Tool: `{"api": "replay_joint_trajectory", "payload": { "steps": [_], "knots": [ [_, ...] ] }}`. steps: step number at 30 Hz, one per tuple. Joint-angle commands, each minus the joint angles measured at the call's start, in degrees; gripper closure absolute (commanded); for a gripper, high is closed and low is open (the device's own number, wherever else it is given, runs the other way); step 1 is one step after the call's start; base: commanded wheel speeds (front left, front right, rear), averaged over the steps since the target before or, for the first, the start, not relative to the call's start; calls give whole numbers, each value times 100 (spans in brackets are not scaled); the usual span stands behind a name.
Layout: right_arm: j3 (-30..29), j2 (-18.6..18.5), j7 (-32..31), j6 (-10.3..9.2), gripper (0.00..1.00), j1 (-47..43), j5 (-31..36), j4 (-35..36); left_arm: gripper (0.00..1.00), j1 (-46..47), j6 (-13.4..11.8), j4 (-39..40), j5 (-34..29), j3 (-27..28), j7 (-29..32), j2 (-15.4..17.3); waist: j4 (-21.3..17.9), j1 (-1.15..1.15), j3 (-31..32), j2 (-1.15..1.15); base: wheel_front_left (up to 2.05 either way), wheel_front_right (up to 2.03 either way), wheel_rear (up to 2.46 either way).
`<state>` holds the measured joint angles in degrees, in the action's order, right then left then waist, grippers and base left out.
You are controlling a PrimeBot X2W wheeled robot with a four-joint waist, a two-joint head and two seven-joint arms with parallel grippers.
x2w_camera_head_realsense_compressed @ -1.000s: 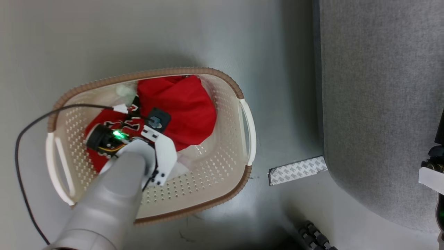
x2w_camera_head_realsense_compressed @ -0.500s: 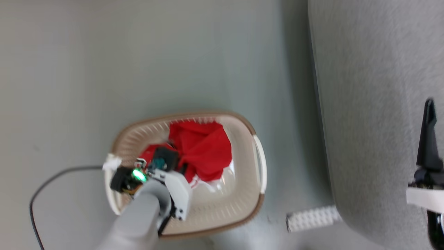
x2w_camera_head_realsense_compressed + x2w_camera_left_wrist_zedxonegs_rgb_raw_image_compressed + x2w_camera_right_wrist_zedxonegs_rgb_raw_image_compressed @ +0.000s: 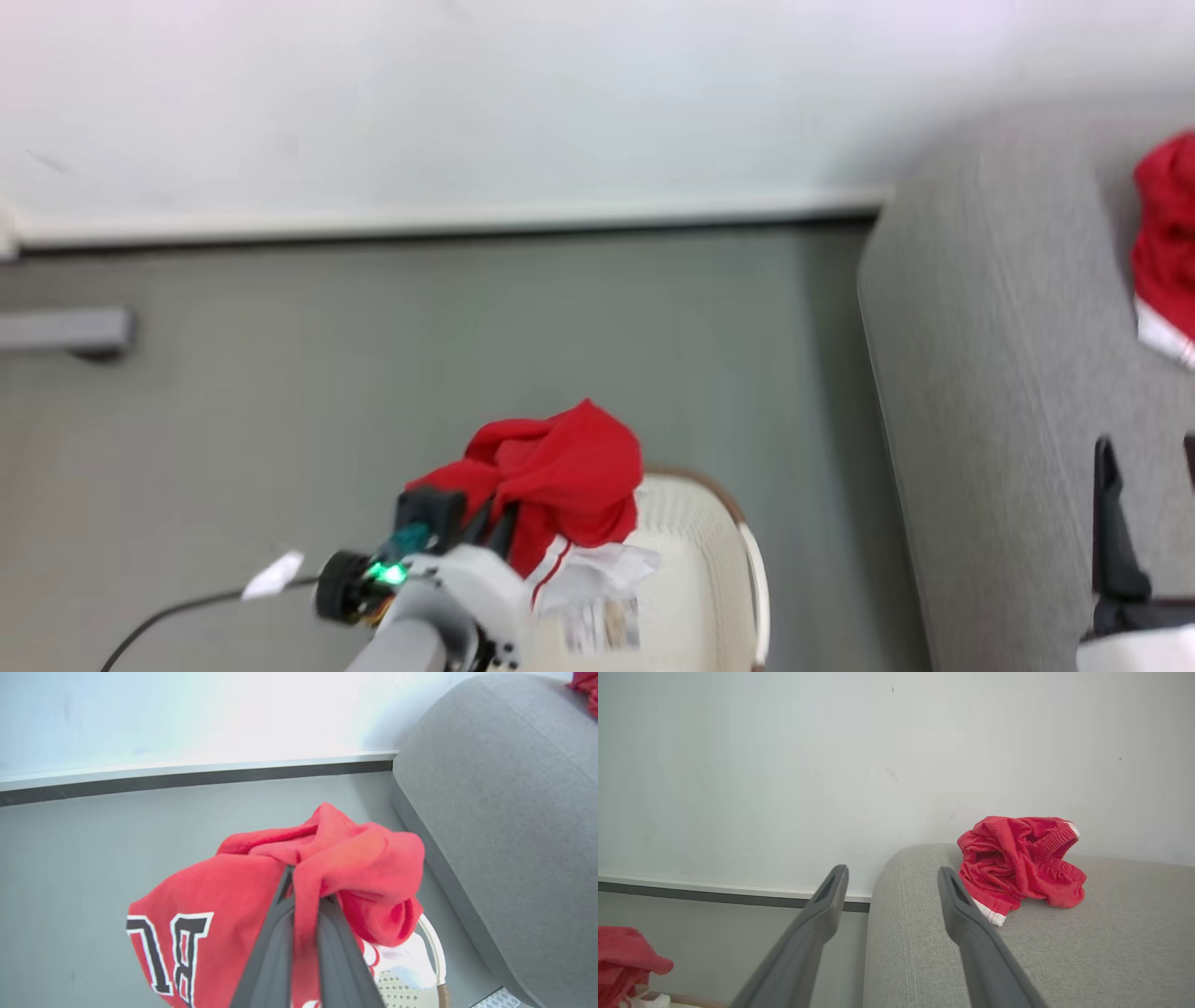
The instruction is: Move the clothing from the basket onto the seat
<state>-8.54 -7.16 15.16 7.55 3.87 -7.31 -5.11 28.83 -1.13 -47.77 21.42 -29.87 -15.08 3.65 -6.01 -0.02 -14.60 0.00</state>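
Above the basket (image 3: 691, 551), low in the head view, my left tool (image 3: 303, 896) is pressed together on a gathered fold of the red jersey (image 3: 210, 914). Cloth is squeezed between the two fingers and bunches over their tips; the rest hangs below, black-and-white lettering facing the wrist camera. Reason for this hold, as I judge it: soft fabric offers no firm edge, so a bunched ridge gives the surest pinch, and the hanging weight pulls straight down from it. The jersey sits higher than the basket rim; I cannot tell whether its lower end touches what lies beneath. A pale crumpled cloth with red trim hangs from my left tool with the jersey; I cannot identify it. The sofa (image 3: 980, 373) stands on my right of the basket, near but apart, with a strip of floor (image 3: 822, 392) between. Red shorts (image 3: 1017, 863) with white trim lie crumpled on the sofa toward the wall, so part of the job reads as done. My right tool (image 3: 892, 875) is spread wide and holds nothing, fingers pointing over the sofa's rounded edge; I judge it parked clear of the carry path. Step in hand: carry the jersey across the gap. The next move needs enough height for the hanging cloth to clear the sofa's edge. Risk: a thin pinch may slip on a brisk swing.
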Motion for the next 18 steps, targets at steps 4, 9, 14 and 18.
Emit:
{"api": "replay_joint_trajectory", "payload": {
  "steps": [4,9,14,18],
  "knots": [
    [23,9,-2,-13,0,-333,61,-128,100,-592,-170,605,19,201,-8,233,368,2,932,0,0,0,0],
    [200,0,-2,-14,0,-626,33,-354,100,-1220,-374,1346,-28,457,-6,511,430,2,1405,0,0,0,0],
    [438,-52,-2,-13,0,-823,-28,-482,100,-1661,-495,1986,-96,669,-8,764,507,2,1685,0,0,0,0],
    [607,-46,-2,-13,0,-947,-61,-553,100,-1900,-536,2327,-111,820,-8,942,553,2,1894,0,0,0,0]
  ]
}}
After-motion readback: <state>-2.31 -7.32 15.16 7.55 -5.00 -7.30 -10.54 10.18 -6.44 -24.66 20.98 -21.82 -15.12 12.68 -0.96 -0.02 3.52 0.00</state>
